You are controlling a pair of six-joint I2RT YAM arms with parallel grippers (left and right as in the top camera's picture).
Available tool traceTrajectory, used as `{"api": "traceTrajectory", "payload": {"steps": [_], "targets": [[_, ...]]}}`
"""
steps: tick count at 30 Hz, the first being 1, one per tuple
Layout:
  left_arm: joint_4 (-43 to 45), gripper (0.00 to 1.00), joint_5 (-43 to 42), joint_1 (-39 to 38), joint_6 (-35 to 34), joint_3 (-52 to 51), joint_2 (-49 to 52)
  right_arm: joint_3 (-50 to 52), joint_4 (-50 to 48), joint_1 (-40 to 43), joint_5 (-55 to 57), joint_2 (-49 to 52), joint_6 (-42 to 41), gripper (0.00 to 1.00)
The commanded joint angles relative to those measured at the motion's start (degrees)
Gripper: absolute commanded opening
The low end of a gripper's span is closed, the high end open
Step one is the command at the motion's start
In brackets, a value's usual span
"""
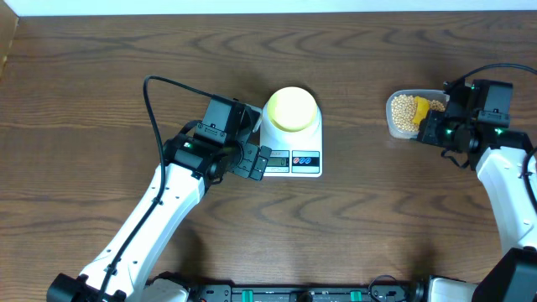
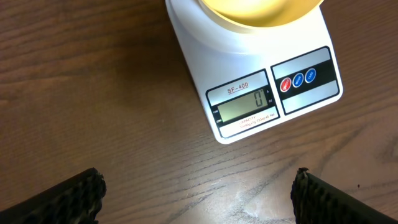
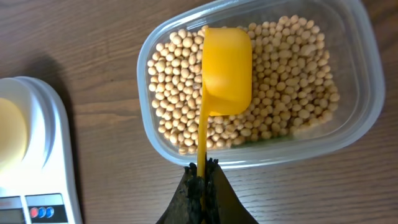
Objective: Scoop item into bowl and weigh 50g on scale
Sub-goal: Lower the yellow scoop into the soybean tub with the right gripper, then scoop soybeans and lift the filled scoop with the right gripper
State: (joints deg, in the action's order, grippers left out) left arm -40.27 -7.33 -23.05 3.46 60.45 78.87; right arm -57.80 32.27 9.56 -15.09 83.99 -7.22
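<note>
Left arm: my left arm (image 1: 159,214) reaches from the near left edge out over the bench (image 2: 93,93). A black cable (image 1: 149,96) loops off it on its far left side.
Left gripper: the left gripper (image 2: 198,198) is spread wide with nothing between its fingers. It sits just beside the scale's near left corner, and I cannot tell from overhead whether it touches the casing.
Scale: the scale (image 2: 199,56) sits mid-bench. Its display (image 2: 244,107) and its red and blue buttons (image 2: 298,79) face the near edge, and the display reads 0.
Bowl: the bowl (image 1: 291,109) stands upright on the far part of the scale, covering the platform.
Right gripper: the right gripper (image 3: 203,180) is pressed together, pinching the near end of the thin handle (image 3: 201,134) of a yellow scoop (image 3: 227,68).
Scoop: its cup lies among the beans about mid-tub. I cannot tell whether it carries any.
Tub: a clear tub (image 3: 280,157) rests on the bench well apart to the right of the scale, about level with the bowl.
Beans: the beans (image 3: 292,81) lie in the tub as a loose layer all around the scoop's cup.
In the way: the scoop's handle crosses over the tub's near wall. The left gripper stands on the scale's left side, and the tub is on its right.
</note>
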Motion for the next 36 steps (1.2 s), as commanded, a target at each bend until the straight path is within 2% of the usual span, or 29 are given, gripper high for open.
{"api": "traceTrajectory", "payload": {"steps": [1,22,36], "targets": [[-0.13,0.98,0.33,-0.13,0.81,0.0,-0.2,0.87,0.79,1.2,-5.03,1.14,-2.19,0.01],[-0.13,0.98,0.33,-0.13,0.81,0.0,-0.2,0.92,0.24,12.04,-26.14,5.27,-4.81,0.01],[-0.13,0.98,0.33,-0.13,0.81,0.0,-0.2,0.92,0.28,17.16,-30.36,5.27,-8.66,0.01]]}}
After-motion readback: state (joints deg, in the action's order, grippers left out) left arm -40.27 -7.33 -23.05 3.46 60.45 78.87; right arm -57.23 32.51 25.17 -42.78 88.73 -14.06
